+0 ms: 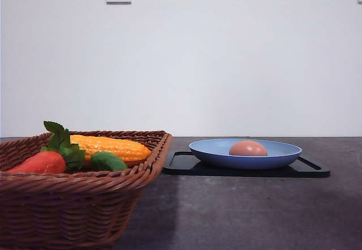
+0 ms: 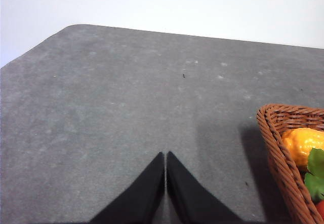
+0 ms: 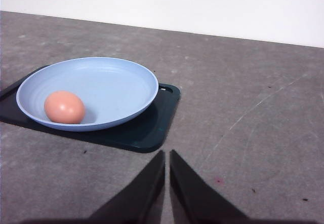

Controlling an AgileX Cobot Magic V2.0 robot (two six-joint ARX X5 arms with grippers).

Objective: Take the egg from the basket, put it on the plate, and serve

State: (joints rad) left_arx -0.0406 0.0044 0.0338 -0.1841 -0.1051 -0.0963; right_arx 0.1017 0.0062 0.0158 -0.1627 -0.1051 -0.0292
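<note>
From the front view I see the egg (image 1: 248, 148) already lying in the plate (image 1: 209, 150), a little toward 3 o'clock of its centre, and the plate sits on the black tray (image 1: 308, 168); I judge the transfer done and only the serving left, which is probably why the plate rests on something that can be carried. The basket (image 1: 73, 205) stands at 9 o'clock of the tray, apart from it, holding a carrot-like vegetable (image 1: 39, 163), a yellow corn cob (image 1: 110, 147) and something green (image 1: 107, 162) I cannot name; the basket's left side is cut off. In the left wrist view, my left gripper (image 2: 165, 158) hangs over bare desk (image 2: 101, 107), its jaws closed together on nothing, with the basket corner at 3 o'clock. In the right wrist view, my right gripper (image 3: 167, 158) is likewise closed and empty, the tray at about 11 o'clock of it; the tray's far handle is hidden behind the plate.
</note>
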